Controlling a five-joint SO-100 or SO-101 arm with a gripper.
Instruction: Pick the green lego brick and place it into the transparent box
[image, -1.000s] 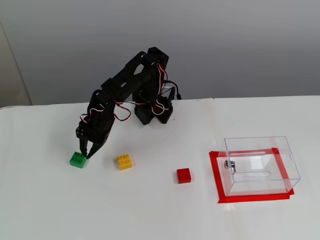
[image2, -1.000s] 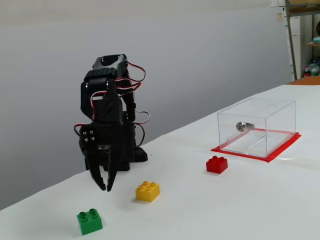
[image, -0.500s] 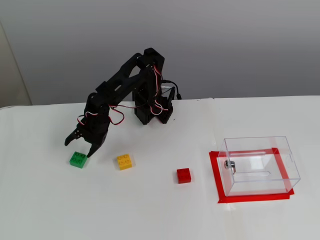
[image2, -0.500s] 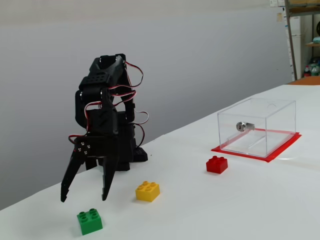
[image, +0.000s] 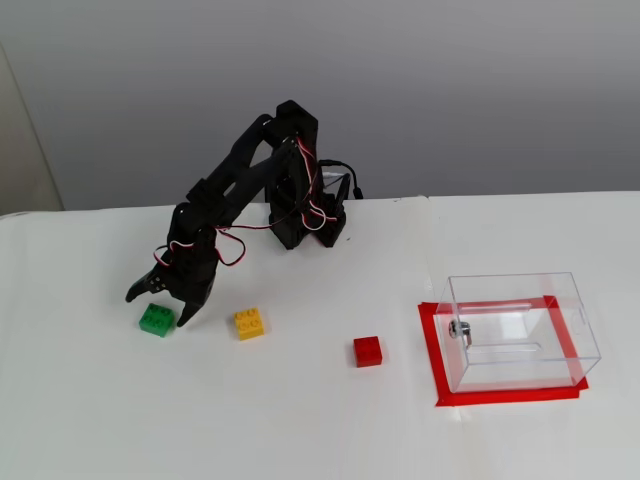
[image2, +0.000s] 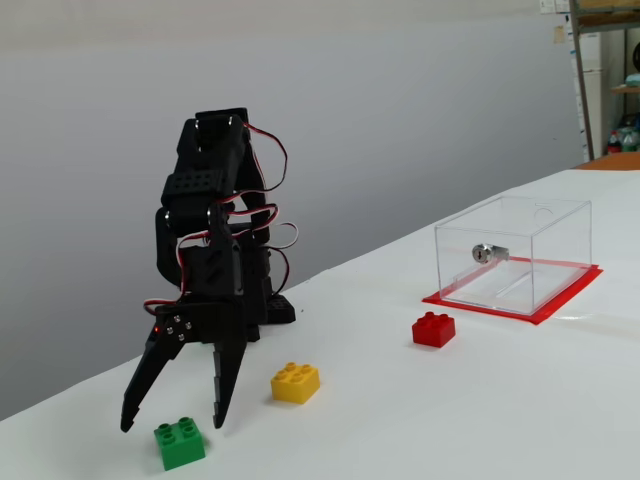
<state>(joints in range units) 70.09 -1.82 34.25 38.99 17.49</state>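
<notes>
The green lego brick (image: 156, 320) (image2: 179, 444) sits on the white table at the left in both fixed views. My black gripper (image: 157, 308) (image2: 172, 426) is open and hangs just over it, one finger on each side of the brick, tips close to the table. Nothing is held between the fingers. The transparent box (image: 520, 330) (image2: 515, 253) stands far to the right on a red taped rectangle, with a small metal knob on its wall.
A yellow brick (image: 249, 323) (image2: 296, 382) lies just right of the gripper. A red brick (image: 367, 351) (image2: 433, 329) lies between it and the box. The arm's base (image: 305, 225) stands at the back of the table.
The gripper went from shut beside the green brick to wide open, then sank lower and shifted so its fingers straddle the brick. The bricks and box stayed put.
</notes>
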